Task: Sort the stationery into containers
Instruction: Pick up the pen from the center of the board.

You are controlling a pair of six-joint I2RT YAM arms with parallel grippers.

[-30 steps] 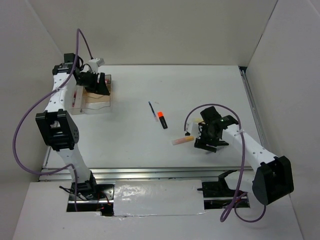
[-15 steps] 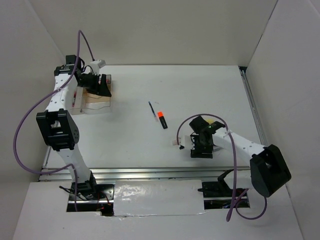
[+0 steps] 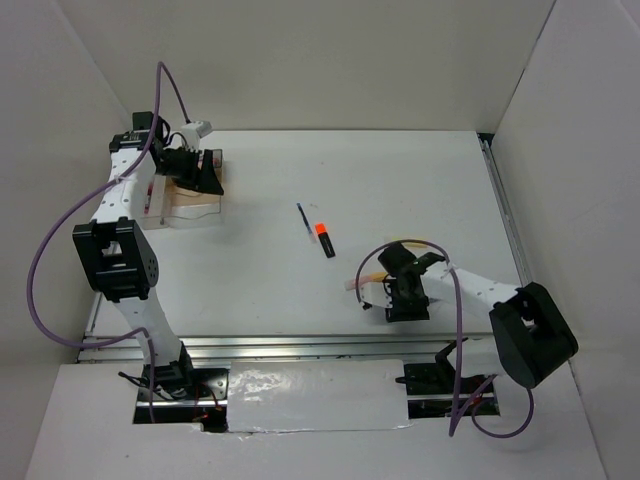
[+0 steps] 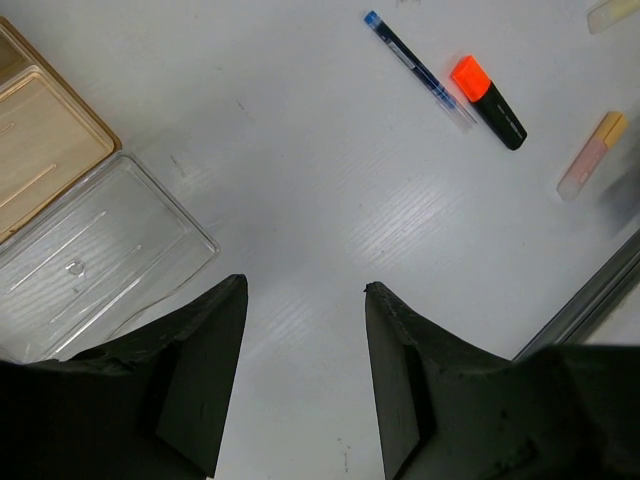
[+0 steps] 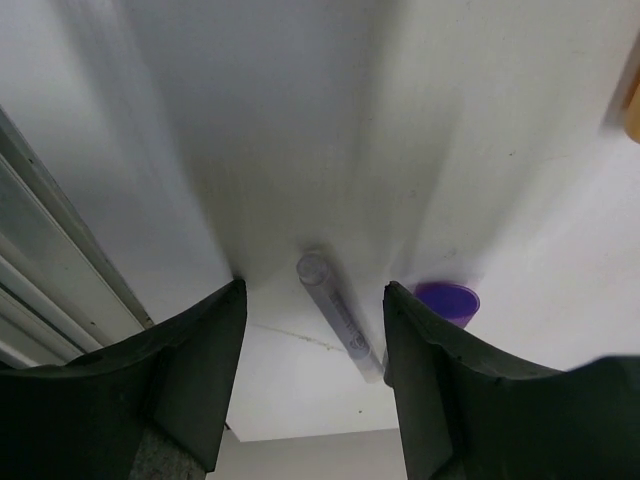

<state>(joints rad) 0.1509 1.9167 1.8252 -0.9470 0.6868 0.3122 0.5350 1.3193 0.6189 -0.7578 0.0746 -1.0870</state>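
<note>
**A:** What has changed in the last second?

**B:** Only the right arm. It has swung toward the near edge and dropped, so the right gripper now sits low over the table, just beside the marker.

**A:** Is it holding anything?

**B:** No. The jaws stand apart, with a clear pen lying on the table between them and a purple cap by one finger. Nothing is clamped yet.

**A:** And the left?

**B:** The left gripper hasn't budged. It is spread, empty, and hovering at the tray on the far left.

**A:** So how is the sorting going?

**B:** Early days, I'd say. The blue pen and highlighter lie mid-table, well apart from the tray. The right arm looks set for a pick, and then faces a long carry leftward.
</note>
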